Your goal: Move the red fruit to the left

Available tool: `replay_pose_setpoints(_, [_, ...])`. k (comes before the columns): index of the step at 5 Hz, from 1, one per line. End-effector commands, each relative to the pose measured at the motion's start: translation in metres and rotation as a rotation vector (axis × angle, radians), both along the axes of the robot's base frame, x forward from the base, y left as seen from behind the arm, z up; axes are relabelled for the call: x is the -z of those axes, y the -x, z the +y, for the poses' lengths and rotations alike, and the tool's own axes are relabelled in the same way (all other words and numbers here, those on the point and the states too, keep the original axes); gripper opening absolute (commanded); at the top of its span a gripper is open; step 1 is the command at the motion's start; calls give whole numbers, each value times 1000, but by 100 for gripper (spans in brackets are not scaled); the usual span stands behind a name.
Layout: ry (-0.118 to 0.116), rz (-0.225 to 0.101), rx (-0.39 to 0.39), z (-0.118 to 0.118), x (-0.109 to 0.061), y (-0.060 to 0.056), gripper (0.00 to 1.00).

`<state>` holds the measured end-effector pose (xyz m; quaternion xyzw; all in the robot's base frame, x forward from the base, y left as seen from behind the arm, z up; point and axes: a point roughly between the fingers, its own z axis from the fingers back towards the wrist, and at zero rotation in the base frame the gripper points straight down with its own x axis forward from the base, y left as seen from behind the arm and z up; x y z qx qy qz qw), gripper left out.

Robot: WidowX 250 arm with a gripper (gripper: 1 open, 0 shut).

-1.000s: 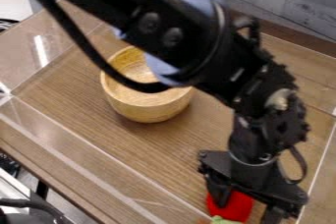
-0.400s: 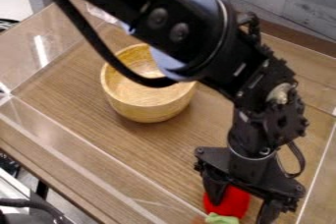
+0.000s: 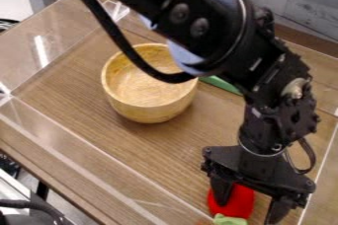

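The red fruit (image 3: 235,204) lies near the table's front edge at the bottom right, glossy red with a bit of green beside it at the frame's lower edge. My gripper (image 3: 254,198) points straight down over it with its black fingers (image 3: 216,186) spread to either side of the fruit. The jaws stand open around it, and I cannot tell whether they touch it. The black arm (image 3: 199,32) stretches from the top left across the middle and hides part of the table behind it.
A round wooden bowl (image 3: 149,83) sits on the wooden table (image 3: 106,145) left of centre. Clear plastic walls (image 3: 53,120) edge the left and front sides. A green thing (image 3: 224,86) is partly hidden behind the arm.
The gripper has stayed low over the red fruit with its jaws open, shifting only slightly and rolling a little. The upper arm has swung somewhat to the right.
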<state>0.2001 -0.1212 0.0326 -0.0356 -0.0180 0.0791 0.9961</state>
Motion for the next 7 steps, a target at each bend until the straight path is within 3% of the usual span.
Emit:
replay_pose_setpoints(1, [8,-20,45,-7,8,-1,0])
replay_pose_setpoints(2, [9,-24,95,-10,15,5,0])
replay_pose_setpoints(3, [14,-35,73,-19,4,6,0])
replay_pose_setpoints(4, [21,-57,46,-27,-12,6,0])
replay_pose_setpoints(6, [49,-105,103,-30,-57,6,0])
replay_pose_setpoints(7, [67,-142,76,-28,-83,15,0])
